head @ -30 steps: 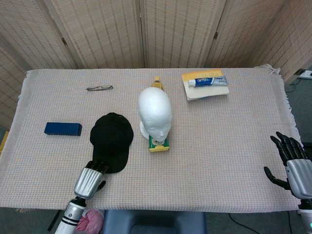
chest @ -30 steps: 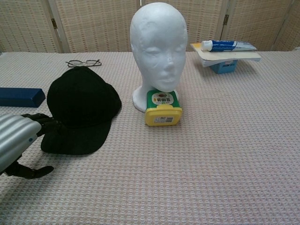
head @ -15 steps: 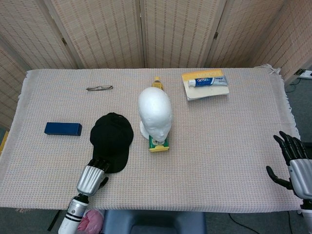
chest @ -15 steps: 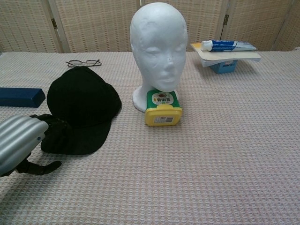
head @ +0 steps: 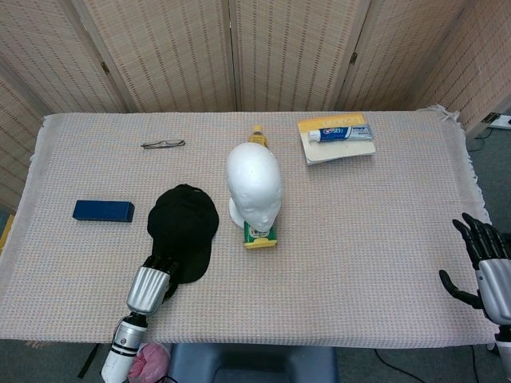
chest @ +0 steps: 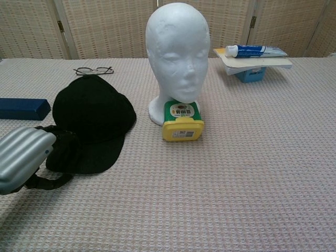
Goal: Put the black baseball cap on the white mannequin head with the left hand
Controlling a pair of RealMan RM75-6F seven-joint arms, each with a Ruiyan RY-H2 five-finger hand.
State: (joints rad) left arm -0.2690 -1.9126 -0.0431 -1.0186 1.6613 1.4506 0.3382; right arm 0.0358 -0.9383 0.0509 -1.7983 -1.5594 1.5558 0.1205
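Observation:
The black baseball cap (head: 183, 227) lies flat on the table left of the white mannequin head (head: 254, 187), its brim toward the front edge. In the chest view the cap (chest: 92, 118) sits left of the upright mannequin head (chest: 178, 58). My left hand (head: 150, 286) is at the brim's near-left edge; in the chest view the left hand (chest: 23, 157) has its dark fingers touching the brim and the thumb stretched along the cloth in front of it. The cap lies unlifted. My right hand (head: 487, 267) hangs at the table's front right corner, fingers spread, holding nothing.
A yellow-lidded tub (chest: 182, 122) stands against the front of the mannequin's base. A blue box (head: 103, 211) lies left of the cap, glasses (head: 163, 144) behind it. A toothpaste tube (head: 339, 132) rests on a book at the back right. A yellow bottle (head: 257, 134) stands behind the head.
My left hand has slid forward and slightly right, bringing its fingers onto the brim. The right hand has drifted a little toward the right edge. The cap has not moved.

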